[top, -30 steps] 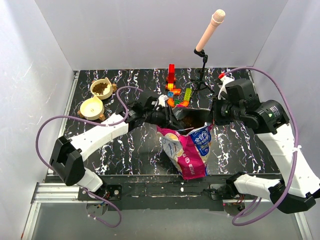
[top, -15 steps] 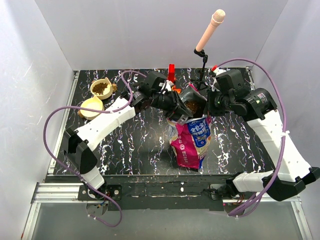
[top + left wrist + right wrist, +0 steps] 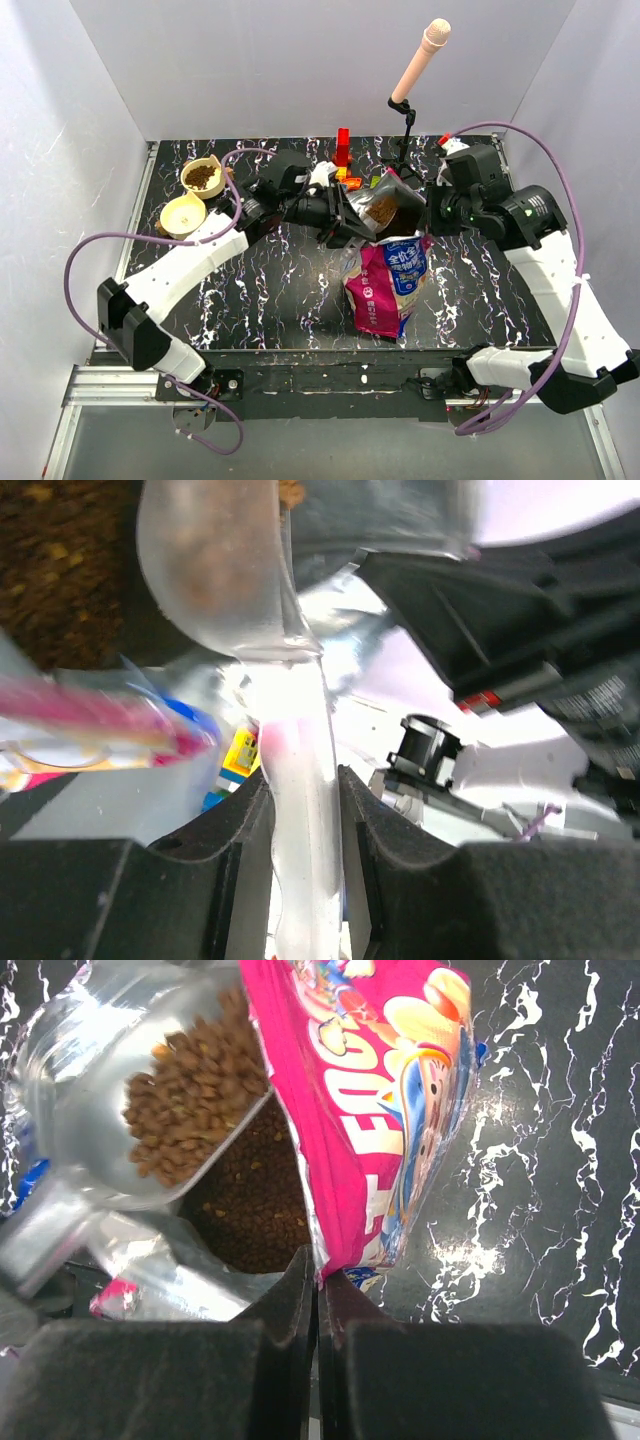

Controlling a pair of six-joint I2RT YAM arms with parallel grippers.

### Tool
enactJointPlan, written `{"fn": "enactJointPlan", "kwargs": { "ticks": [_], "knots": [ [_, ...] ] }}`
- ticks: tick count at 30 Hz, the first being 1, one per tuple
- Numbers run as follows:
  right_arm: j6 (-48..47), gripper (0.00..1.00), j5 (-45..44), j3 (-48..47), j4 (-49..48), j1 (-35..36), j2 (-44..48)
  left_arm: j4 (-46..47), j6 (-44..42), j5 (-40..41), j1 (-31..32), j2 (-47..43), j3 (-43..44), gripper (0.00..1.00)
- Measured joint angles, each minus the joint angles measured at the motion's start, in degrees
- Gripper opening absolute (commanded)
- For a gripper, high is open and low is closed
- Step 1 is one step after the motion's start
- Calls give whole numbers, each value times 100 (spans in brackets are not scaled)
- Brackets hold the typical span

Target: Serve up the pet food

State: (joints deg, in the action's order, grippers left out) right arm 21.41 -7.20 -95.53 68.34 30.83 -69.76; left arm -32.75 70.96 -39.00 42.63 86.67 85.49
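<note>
The pet food bag [image 3: 385, 285], glossy pink, blue and white, stands open at mid-table. My right gripper [image 3: 432, 222] is shut on its rim; in the right wrist view the gripper [image 3: 318, 1272] pinches the pink foil edge [image 3: 345, 1140]. Dark brown kibble [image 3: 250, 1210] fills the bag. My left gripper [image 3: 345, 215] is shut on the handle [image 3: 300, 780] of a clear plastic scoop [image 3: 382, 208]. The scoop [image 3: 170, 1090] hangs over the bag mouth, loaded with kibble. Two tan bowls stand far left: the rear bowl [image 3: 203, 177] holds kibble, the nearer bowl [image 3: 183, 213] looks almost bare.
Bright toy blocks [image 3: 345, 160] sit behind the bag, partly hidden by the left wrist. A microphone on a small black stand [image 3: 405, 120] rises at the back centre. White walls enclose the black marbled tabletop [image 3: 280, 290] on three sides.
The left gripper has drawn the scoop up out of the bag with kibble in it. Both arms and the bag top shifted toward the back, and the bag stands more upright.
</note>
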Motion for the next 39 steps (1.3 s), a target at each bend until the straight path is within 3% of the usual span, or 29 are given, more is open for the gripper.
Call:
{"fn": "enactJointPlan", "kwargs": {
  "ticks": [9, 28, 39],
  "knots": [
    [-28, 1, -39, 400, -210, -90, 404, 1397, -396, -437, -74, -638, -457, 0],
    [92, 1, -398, -33, 247, -280, 103, 1622, -472, -645, -321, -903, -1126, 0],
    [61, 1, -278, -146, 382, -382, 79, 2341, -271, -275, -772, -1434, -903, 0]
  ]
}}
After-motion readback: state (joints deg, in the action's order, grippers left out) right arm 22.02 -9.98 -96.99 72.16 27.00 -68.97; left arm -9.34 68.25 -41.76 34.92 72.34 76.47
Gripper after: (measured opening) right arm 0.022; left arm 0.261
